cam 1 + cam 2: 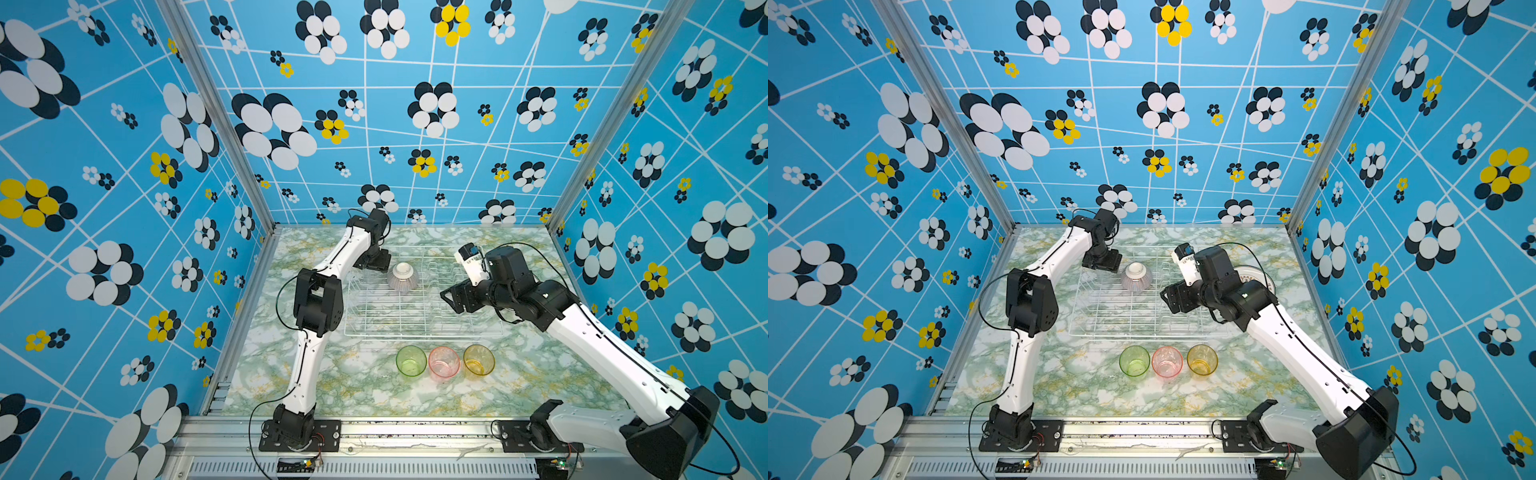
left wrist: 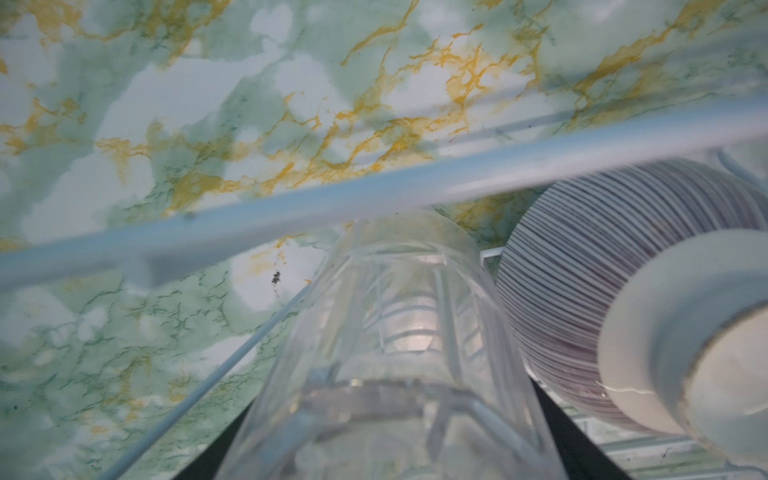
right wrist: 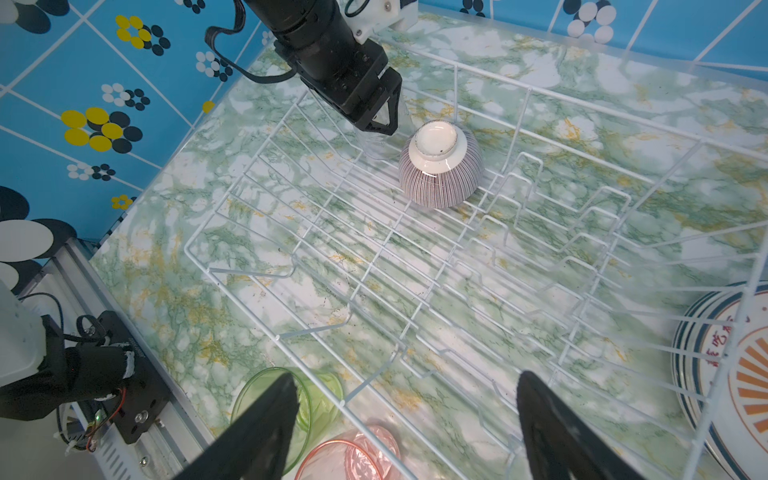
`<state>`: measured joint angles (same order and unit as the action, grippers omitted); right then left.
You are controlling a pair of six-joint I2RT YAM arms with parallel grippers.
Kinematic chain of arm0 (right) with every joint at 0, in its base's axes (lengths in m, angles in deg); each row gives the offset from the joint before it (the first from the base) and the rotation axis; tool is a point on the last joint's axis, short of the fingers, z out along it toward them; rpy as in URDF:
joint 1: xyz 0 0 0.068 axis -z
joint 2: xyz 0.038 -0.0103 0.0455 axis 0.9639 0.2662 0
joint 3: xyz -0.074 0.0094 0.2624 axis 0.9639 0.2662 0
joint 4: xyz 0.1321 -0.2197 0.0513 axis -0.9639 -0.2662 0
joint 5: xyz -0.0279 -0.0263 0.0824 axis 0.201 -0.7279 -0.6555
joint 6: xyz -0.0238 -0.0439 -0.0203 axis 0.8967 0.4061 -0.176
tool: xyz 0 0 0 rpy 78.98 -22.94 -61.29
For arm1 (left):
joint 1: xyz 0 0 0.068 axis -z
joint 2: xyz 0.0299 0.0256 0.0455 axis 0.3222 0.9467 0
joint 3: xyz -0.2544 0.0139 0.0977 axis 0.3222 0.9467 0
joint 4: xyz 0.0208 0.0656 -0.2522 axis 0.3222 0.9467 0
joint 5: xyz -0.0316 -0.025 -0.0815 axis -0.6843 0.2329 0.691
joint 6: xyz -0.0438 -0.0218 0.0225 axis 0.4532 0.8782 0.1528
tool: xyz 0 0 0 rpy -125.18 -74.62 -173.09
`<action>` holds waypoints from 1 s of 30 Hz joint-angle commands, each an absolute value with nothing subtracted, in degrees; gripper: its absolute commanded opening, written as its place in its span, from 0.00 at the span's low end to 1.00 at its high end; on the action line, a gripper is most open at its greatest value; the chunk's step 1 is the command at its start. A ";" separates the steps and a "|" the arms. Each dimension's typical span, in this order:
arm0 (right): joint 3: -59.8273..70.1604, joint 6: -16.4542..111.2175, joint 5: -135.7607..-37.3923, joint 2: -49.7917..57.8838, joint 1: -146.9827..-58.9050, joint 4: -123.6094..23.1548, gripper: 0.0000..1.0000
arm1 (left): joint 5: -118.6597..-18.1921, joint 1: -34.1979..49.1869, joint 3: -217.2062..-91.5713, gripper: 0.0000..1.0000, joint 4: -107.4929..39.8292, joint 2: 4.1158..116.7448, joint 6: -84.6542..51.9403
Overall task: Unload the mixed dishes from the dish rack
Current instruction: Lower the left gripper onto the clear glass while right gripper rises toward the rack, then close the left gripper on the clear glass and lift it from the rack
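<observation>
The dish rack [image 1: 419, 333], a thin white wire basket, sits on the marbled counter [image 1: 332, 390]. Near its far left corner it holds a ribbed, striped bowl [image 1: 402, 276] upside down, glazed foot ring up. Just beside the bowl is a clear faceted tumbler [image 2: 399, 332]. My left gripper [image 3: 380, 124] straddles it, but I cannot tell whether the fingers press. My right gripper [image 3: 407, 377] hangs spread wide, holding nothing. A green tumbler [image 1: 411, 360], pink tumbler [image 1: 444, 362] and amber tumbler [image 1: 478, 360] line the rack's front side. Printed plates [image 3: 739, 386] are stacked beside its right side.
</observation>
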<state>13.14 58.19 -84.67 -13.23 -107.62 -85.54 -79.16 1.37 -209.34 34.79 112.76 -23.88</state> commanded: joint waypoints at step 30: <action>25.24 45.57 -110.68 -13.26 -104.16 -61.22 0.82 | -47.40 -2.58 -182.49 0.52 21.59 83.45 -25.48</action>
<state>23.09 49.40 -103.16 -12.64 -105.11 -68.71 -57.52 -2.30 -185.06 24.78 86.58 -25.48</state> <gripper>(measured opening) 0.823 0.722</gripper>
